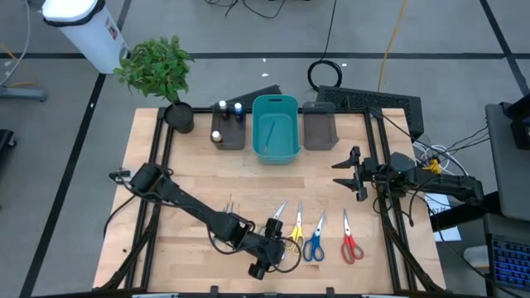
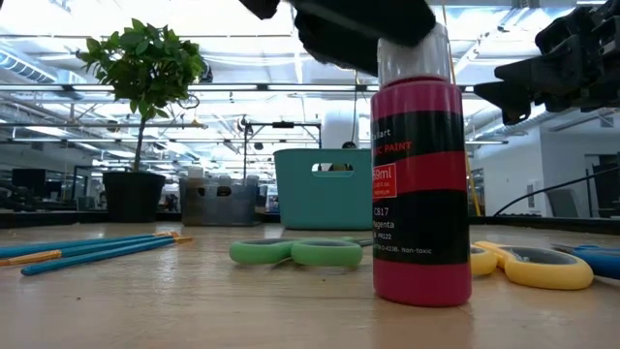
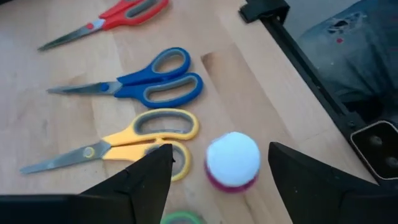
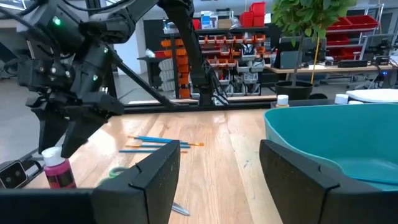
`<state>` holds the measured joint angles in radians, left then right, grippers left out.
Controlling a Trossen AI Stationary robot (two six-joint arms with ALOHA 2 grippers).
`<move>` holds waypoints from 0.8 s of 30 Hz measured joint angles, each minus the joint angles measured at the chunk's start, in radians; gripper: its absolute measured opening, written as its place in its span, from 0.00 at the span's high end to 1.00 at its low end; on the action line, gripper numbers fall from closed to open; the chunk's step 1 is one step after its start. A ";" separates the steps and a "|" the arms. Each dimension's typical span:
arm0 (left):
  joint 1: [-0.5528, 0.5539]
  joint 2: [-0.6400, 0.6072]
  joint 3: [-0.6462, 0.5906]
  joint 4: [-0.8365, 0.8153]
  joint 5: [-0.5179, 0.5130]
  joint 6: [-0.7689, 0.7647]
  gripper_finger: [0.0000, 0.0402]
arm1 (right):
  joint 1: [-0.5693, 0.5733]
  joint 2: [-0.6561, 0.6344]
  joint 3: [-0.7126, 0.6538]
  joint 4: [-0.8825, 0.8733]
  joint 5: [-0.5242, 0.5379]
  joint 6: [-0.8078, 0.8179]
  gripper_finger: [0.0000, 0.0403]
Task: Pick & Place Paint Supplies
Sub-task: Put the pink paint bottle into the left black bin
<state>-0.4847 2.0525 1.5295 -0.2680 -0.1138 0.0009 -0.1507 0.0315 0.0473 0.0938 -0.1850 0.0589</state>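
Brushes lie in teal bin; bottles stand in left grey bin.

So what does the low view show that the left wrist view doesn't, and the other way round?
Only the low view shows the magenta label on the paint bottle, the blue brushes, the teal bin and the potted plant. Only the left wrist view shows the red scissors, the blue scissors whole, and the left gripper with its fingers apart on either side of the bottle's white cap. Both show the bottle, the yellow scissors and the wooden table.
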 joint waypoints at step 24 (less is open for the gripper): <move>0.003 0.016 -0.001 0.049 0.035 -0.006 0.40 | 0.000 0.000 0.000 0.000 0.000 0.000 0.47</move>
<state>-0.4820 2.0689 1.5288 -0.2194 -0.0784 -0.0047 -0.1505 0.0319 0.0473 0.0937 -0.1852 0.0589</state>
